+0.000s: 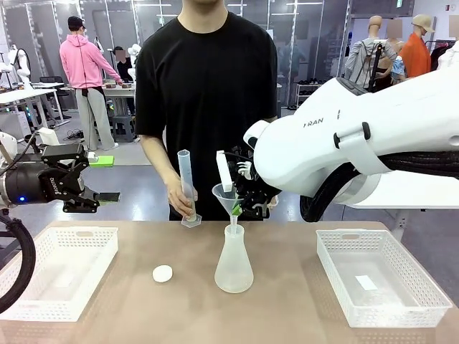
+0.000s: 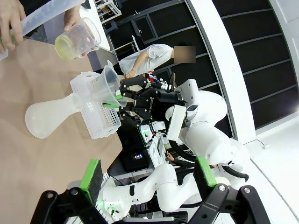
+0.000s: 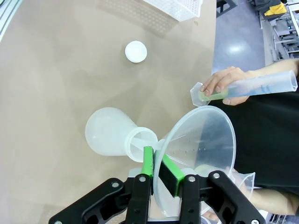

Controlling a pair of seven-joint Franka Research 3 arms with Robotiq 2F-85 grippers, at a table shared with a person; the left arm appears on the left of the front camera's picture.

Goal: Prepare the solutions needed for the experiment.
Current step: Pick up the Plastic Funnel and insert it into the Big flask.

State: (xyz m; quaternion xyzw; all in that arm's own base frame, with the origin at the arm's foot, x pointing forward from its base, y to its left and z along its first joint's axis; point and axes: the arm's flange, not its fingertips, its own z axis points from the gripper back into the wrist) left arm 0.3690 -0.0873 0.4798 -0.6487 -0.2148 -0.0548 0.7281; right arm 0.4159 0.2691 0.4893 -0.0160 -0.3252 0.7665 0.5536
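Right gripper (image 3: 159, 167), lower centre, pinches funnel (image 3: 201, 140) rim, steadying it over flask (image 3: 107, 135) for pouring; left gripper (image 2: 147, 172) waits wide open.

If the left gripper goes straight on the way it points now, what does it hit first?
Probably the right gripper at the funnel; nothing nearer shows in that line, though depth is unclear.
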